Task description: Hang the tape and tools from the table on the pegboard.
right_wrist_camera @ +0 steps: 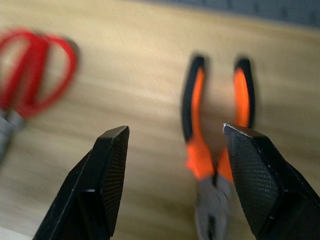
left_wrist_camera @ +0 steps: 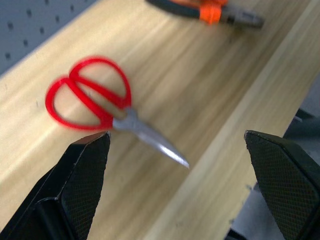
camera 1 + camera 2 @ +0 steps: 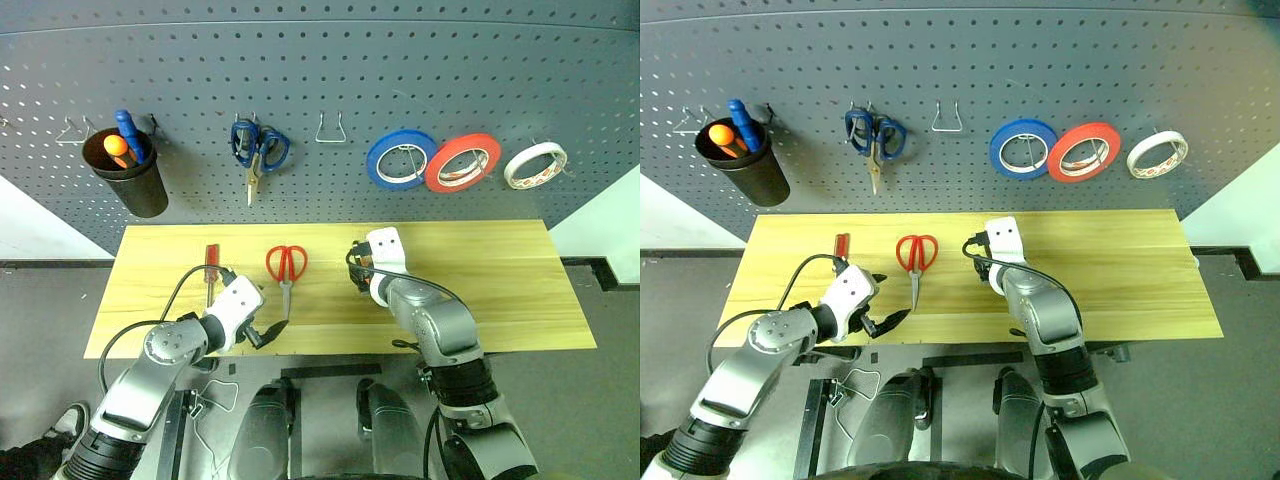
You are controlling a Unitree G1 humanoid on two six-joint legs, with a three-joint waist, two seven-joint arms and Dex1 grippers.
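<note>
The red-handled scissors lie on the light wooden table, left of centre, blades toward the front edge. My left gripper hovers near the blade tips at the front edge, open with nothing between its fingers. The screwdriver with the red handle lies left of the scissors. My right gripper is open just above the orange-and-black pliers, which lie flat mid-table, not gripped. The whitish tape hangs on the grey pegboard at far right.
On the pegboard hang a blue tape roll, a red tape roll, blue-handled scissors and a black cup holding tools. A bare wire hook sits between the blue scissors and the blue roll.
</note>
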